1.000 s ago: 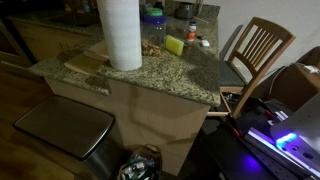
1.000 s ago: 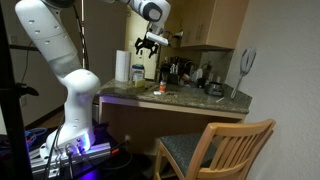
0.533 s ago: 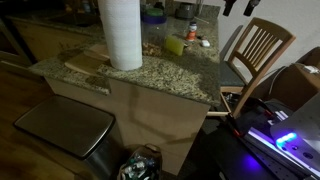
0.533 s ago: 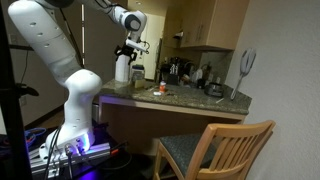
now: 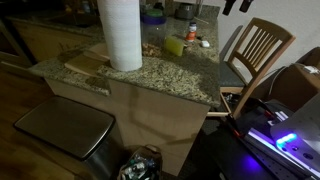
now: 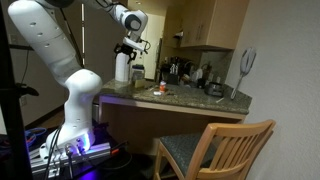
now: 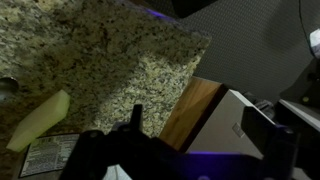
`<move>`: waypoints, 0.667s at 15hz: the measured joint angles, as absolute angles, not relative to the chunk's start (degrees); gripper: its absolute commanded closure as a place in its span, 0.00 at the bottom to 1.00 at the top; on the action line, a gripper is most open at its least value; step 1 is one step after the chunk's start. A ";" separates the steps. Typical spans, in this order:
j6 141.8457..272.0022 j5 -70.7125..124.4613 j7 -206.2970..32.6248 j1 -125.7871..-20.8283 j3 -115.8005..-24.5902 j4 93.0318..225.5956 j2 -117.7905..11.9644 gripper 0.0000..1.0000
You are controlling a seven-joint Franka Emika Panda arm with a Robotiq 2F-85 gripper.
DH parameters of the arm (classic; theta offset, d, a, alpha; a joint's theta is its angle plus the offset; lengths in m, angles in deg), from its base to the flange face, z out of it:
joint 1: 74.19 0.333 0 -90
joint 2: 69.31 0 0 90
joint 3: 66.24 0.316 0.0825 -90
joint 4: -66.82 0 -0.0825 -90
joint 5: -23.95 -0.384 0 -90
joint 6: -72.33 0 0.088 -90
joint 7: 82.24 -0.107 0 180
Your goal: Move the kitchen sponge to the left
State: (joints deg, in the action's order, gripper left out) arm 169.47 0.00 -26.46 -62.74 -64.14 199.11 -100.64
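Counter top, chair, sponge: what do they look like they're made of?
Counter top: polished stone, likely granite, going by the tan-and-black speckle and the glare; it might be laminate. Chair: light finished wood, with a slatted back and a smooth sheen. Sponge: probably soft foam, matte yellow-green; its texture is too small to confirm.

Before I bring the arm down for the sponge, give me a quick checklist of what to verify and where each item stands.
1. Sponge found: ok. The kitchen sponge stands upright on its edge on the granite counter.
2. Gripper free: ok. The gripper holds nothing, and its jaws look apart.
3. Gripper over sponge: not ok. It hangs high, and in the wrist view the sponge sits at the left edge, off centre.
4. Clutter near sponge: not ok. A red-and-white round object lies close beside it.
5. Room on the sponge's other side: cannot tell. The paper towel roll stands nearby, and the gap is unclear.
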 measured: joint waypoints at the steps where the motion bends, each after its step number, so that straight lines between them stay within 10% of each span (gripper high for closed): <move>1: 170.19 -0.57 -28.23 -62.69 -64.05 199.15 -100.69 0.00; 10: 183.99 2.19 -42.78 -62.53 -61.56 201.55 -102.42 0.00</move>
State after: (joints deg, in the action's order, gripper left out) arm 183.99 2.19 -42.78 -62.53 -61.56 201.55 -102.42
